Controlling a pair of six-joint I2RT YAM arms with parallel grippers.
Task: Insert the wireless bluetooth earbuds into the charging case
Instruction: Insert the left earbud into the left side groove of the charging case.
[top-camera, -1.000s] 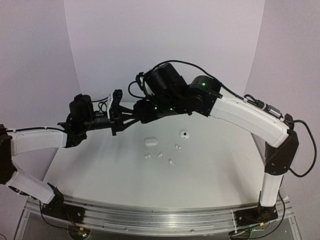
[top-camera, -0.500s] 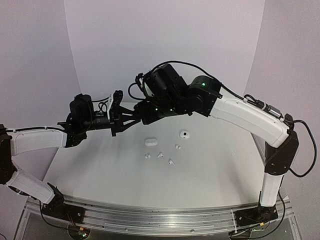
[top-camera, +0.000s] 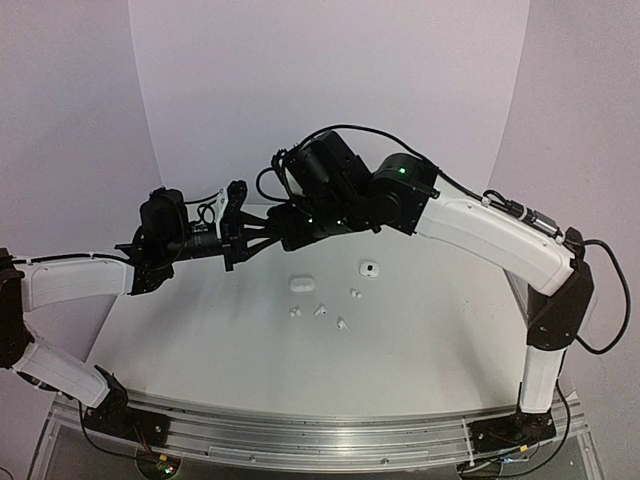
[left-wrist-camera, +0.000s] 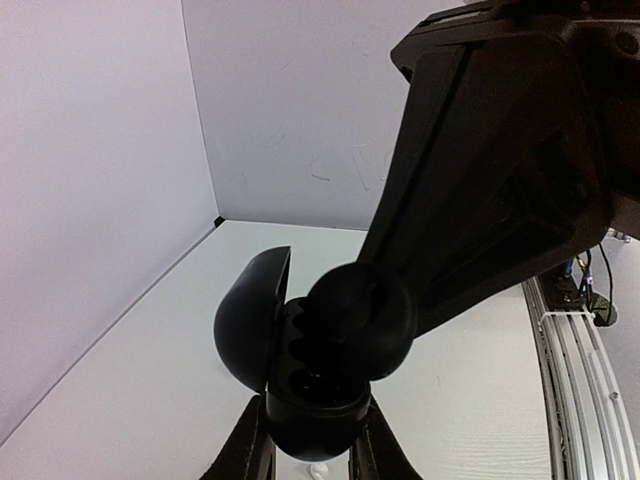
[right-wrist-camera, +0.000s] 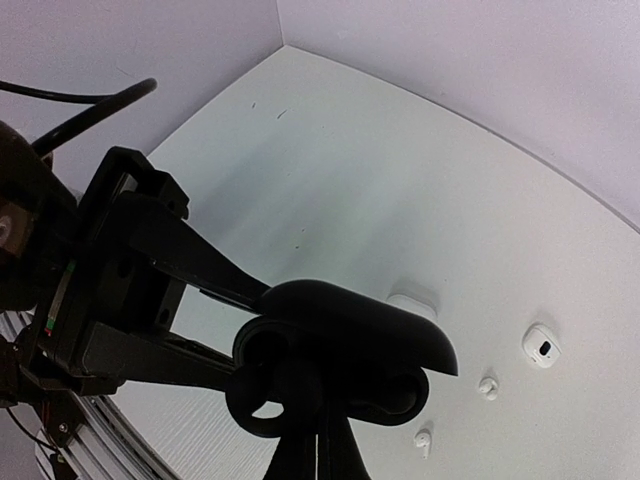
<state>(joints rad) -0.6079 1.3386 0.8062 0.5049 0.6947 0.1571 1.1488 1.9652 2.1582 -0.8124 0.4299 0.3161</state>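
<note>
A black charging case (left-wrist-camera: 310, 410) with its lid (left-wrist-camera: 250, 320) swung open is held up above the table; my left gripper (left-wrist-camera: 312, 438) is shut on its body. My right gripper (left-wrist-camera: 360, 315) comes in from the upper right, shut, its rounded black tip pressed into the case's mouth. Whether a black earbud sits under that tip I cannot tell. In the right wrist view the shut fingers (right-wrist-camera: 320, 440) meet the case under its lid (right-wrist-camera: 350, 315). Several white earbuds (top-camera: 320, 310) lie on the table below.
A closed white case (top-camera: 301, 284) and a small white box with a black spot lie on the white table (top-camera: 200, 340) beside the loose buds. White walls close in the back and sides. A metal rail (top-camera: 330, 435) runs along the near edge.
The right arm has shifted very slightly to the left. Both grippers stay together at the black case.
</note>
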